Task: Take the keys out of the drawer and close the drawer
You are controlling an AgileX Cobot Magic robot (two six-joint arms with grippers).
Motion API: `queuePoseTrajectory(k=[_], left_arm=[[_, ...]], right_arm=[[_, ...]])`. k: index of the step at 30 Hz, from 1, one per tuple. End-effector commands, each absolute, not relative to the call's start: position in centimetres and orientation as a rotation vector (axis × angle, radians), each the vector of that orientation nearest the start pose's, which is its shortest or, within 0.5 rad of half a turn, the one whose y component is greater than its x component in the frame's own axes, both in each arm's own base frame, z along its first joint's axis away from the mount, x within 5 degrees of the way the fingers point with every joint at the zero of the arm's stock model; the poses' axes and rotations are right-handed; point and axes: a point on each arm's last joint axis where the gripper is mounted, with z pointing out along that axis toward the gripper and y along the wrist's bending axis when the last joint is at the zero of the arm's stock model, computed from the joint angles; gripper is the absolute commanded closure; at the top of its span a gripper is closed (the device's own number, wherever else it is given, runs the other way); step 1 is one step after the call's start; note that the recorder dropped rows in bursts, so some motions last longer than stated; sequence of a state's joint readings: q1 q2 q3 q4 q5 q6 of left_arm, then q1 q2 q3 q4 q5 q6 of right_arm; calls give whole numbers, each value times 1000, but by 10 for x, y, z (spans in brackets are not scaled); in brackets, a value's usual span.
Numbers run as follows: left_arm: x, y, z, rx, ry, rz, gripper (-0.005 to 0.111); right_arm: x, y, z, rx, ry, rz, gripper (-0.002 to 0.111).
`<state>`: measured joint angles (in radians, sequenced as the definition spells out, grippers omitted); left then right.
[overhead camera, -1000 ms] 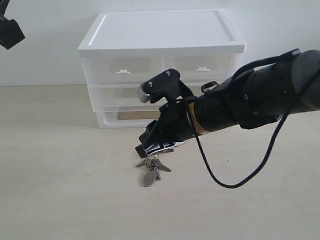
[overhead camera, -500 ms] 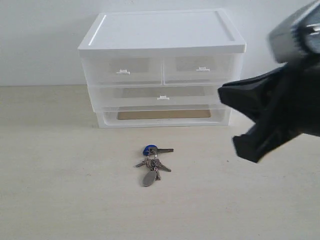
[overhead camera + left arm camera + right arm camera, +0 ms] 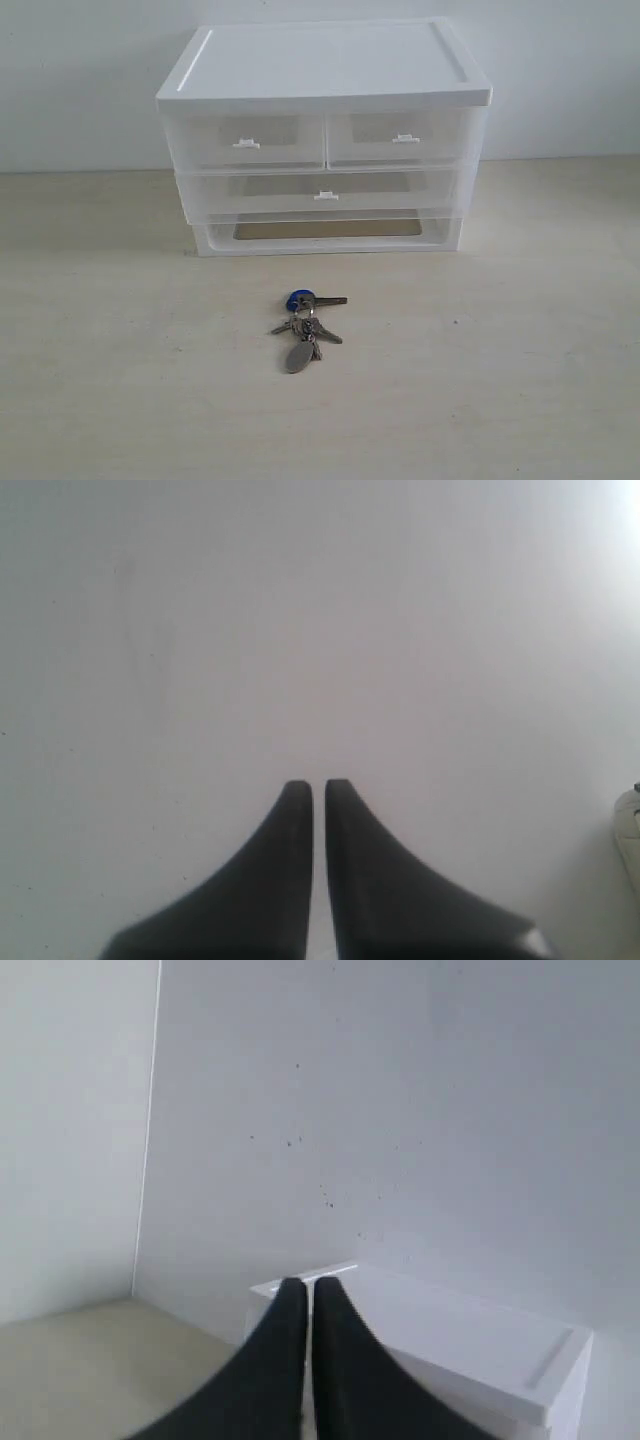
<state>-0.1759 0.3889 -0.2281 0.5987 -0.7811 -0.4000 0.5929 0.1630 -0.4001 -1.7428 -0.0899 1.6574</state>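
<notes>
The keys (image 3: 303,326), a silver-grey bunch with a round blue cap and an oval grey tag, lie on the beige table in front of the drawer unit. The drawer (image 3: 396,138), right-hand one of the upper pair, sits pushed in flush with its twin. Neither arm shows in the exterior view. My left gripper (image 3: 318,785) is shut with nothing between its black fingers and faces a blank white wall. My right gripper (image 3: 309,1283) is shut and empty too, raised above and to the side of the white drawer unit (image 3: 470,1335).
The left-hand upper drawer (image 3: 246,141) and the full-width drawer (image 3: 322,190) below are both pushed in. The unit stands against a white wall (image 3: 80,80). Bare beige table (image 3: 120,350) spreads around the keys.
My right arm has lifted away to the right and left the exterior view. The keys stay where they lay on the table.
</notes>
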Motion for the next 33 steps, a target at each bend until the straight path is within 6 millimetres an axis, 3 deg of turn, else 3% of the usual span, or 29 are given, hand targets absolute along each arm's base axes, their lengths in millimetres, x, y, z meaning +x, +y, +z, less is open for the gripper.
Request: queuePoseTrajectory(k=[1,9,19,33], left_arm=[[54,-44,306,441,895,-325,102],[39,-40,283,410,888,-353,102],[52,-30,252,301,1172,-293,102],[54,-29,250,288,1201,-286,102]], right_arm=[[28,27,326,-483,1164,490,108],[28,28,326,-485,1164,492,108],[28,28,326,-485,1164,492,108],[27,28,325,-489,1164,494,108]])
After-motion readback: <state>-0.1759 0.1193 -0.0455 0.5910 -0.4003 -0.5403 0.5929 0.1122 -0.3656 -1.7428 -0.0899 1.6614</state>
